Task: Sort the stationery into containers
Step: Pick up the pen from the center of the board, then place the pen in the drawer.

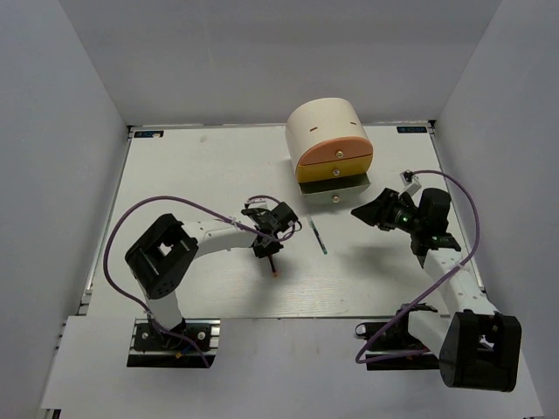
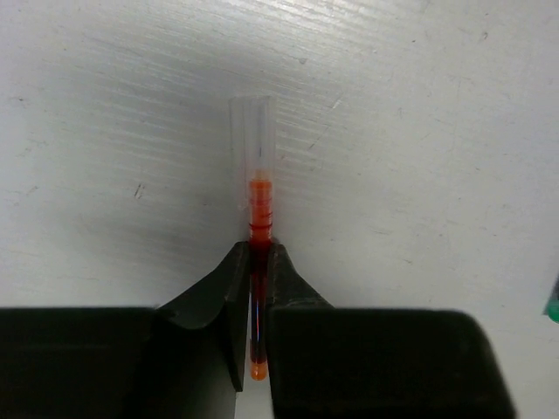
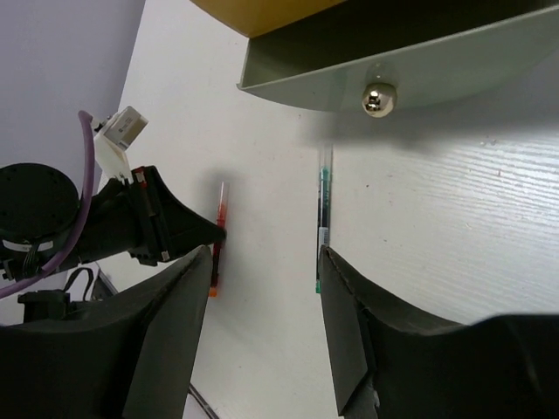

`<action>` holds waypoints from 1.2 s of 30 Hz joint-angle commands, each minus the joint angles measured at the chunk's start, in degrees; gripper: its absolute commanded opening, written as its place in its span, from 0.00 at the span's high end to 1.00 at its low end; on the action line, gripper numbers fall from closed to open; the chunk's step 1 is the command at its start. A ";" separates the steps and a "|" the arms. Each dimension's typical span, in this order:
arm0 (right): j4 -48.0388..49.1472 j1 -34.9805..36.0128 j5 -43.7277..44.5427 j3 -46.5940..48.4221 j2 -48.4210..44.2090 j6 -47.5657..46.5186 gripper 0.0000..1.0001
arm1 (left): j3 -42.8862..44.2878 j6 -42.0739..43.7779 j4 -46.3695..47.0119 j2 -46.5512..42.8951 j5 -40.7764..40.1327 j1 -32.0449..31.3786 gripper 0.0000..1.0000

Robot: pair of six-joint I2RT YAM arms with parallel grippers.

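Left arm (image 1: 162,253): based at the near edge of the tabletop (image 1: 175,175) on the left, elbow folded back over the base, forearm stretched right toward the middle. Its left gripper (image 2: 256,253) points down with both fingers clamped on a red pen (image 2: 256,205). Right arm (image 1: 454,288): based at the near right corner, rising toward the far edge along the right side, wrist turned left, right gripper (image 3: 262,262) held above the surface with jaws apart and nothing between them.
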 commanded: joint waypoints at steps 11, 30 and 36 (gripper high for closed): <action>-11.18 -1.12 -5.32 8.63 -3.08 -22.77 0.27 | -19.46 21.96 43.85 -28.44 5.25 -1.86 1.00; -11.44 -3.75 -3.48 6.43 -7.30 -24.01 0.33 | -16.52 54.76 136.92 6.40 5.07 -2.39 1.00; -11.80 -4.72 -3.65 5.73 -7.57 -24.71 0.33 | -11.87 56.17 136.85 9.42 7.28 -1.33 1.00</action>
